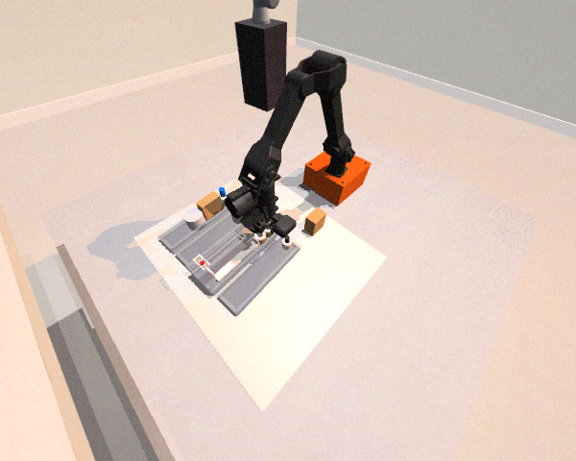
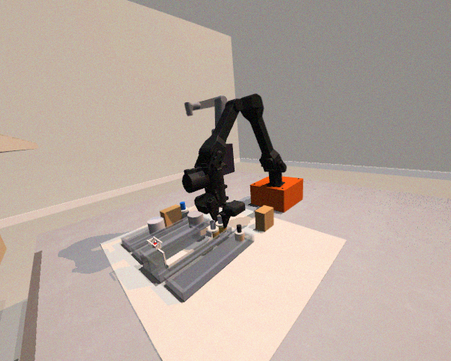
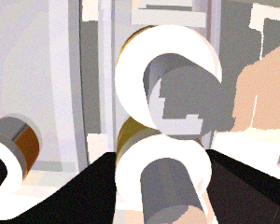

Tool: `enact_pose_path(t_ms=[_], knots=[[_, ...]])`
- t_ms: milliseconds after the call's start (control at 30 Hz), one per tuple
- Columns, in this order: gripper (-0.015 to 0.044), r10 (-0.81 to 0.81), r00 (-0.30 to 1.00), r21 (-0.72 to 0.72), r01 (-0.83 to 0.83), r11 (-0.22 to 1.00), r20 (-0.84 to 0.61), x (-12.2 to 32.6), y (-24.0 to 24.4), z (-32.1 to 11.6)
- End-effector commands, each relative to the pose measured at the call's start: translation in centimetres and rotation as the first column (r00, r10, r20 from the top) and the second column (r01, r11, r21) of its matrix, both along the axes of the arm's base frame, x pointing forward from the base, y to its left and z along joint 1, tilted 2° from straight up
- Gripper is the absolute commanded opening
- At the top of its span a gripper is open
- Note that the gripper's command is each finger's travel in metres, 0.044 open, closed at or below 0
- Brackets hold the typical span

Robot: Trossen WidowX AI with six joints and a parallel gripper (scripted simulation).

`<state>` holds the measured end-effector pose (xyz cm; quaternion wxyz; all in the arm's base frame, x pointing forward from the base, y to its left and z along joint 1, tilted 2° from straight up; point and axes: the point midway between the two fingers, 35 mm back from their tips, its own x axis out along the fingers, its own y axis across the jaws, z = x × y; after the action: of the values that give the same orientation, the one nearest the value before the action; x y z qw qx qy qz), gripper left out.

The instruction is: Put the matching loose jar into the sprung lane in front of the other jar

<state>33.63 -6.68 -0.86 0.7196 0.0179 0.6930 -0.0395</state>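
Gripper (image 1: 267,232) (image 2: 220,224) (image 3: 161,161): one, black, pointed down; fingers partly apart, closed on the sides of a jar.

Held jar (image 1: 268,232) (image 2: 220,225) (image 3: 163,179): one, amber-olive body, white shoulder, grey cap. Located at the arm-side end of the sprung lane (image 1: 240,266) (image 2: 185,260) (image 3: 106,70), between the fingers. Long axis close to vertical, cap uppermost, base down; any slight tilt cannot be told. Contact of its base with the lane floor is hidden.

Lane jar (image 1: 261,239) (image 2: 213,229) (image 3: 170,77): one, with like white shoulder and grey cap. Upright, placed directly in line with the held jar along the lane, farther from the base (image 1: 338,190) (image 2: 272,198). The two are seen close together; whether they touch cannot be told.

Black-capped jar (image 1: 286,243) (image 2: 239,233) (image 3: 25,145): one, brown-bodied, upright, at the arm-side end of the neighbouring lane (image 1: 258,282) (image 2: 210,268) (image 3: 28,70).

Blue-capped jar (image 1: 222,191) (image 2: 183,207): one, upright, beside a tan block (image 1: 209,205) (image 2: 171,215).
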Motion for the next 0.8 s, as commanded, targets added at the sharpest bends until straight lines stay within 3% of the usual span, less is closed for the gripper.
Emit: enact_pose_path(t_ms=[0,767], knots=[[0.0,-0.001,1.0,-0.005,0.001,1.0,0.019,0.45,-0.12,-0.01],[0.0,-0.001,1.0,-0.005,0.001,1.0,0.019,0.15,-0.1,-0.38]])
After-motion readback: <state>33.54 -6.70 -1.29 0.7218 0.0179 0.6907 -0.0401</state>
